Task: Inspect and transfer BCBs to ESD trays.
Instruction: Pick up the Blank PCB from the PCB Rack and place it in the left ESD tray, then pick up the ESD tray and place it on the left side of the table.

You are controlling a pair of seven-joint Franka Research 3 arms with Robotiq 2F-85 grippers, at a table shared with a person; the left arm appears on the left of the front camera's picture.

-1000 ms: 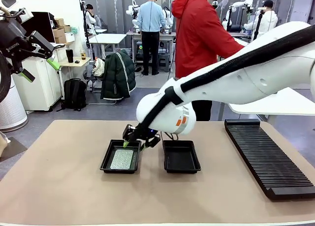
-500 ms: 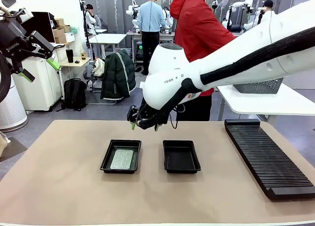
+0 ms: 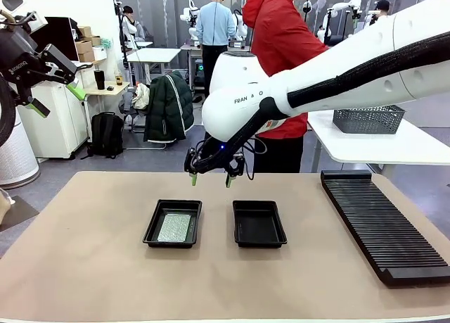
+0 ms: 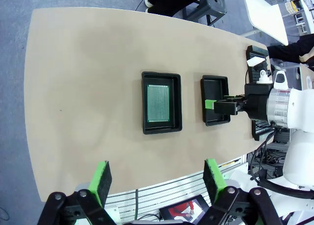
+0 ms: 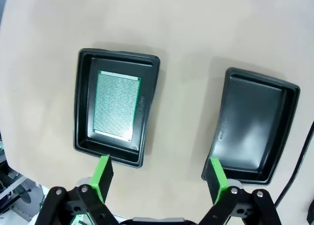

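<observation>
1. BCB (image 3: pixel 174 227) lies flat in left ESD tray (image 3: pixel 150 233); second ESD tray (image 3: pixel 259 228) just beside it on tan surface (image 3: pixel 84 252).
2. right gripper (image 3: pixel 210 181) hovers over the trays' far edges, jaws open, nothing held.
3. left gripper (image 4: pixel 157 181) raised high at left, jaws open.
4. Ribbed rack (image 3: pixel 383 224) on the right; person (image 3: pixel 281 41) behind the surface.

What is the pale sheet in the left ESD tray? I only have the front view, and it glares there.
Observer: From the right wrist view it is a green BCB with a fine dotted grid, lying flat in the left ESD tray.
Operator: Is it sitting square?
Observer: Yes, its edges run parallel to the tray walls, within the floor.
Operator: Anything hidden in the other one?
Observer: No; seen from above, the right ESD tray has a bare, glossy black floor.
</observation>
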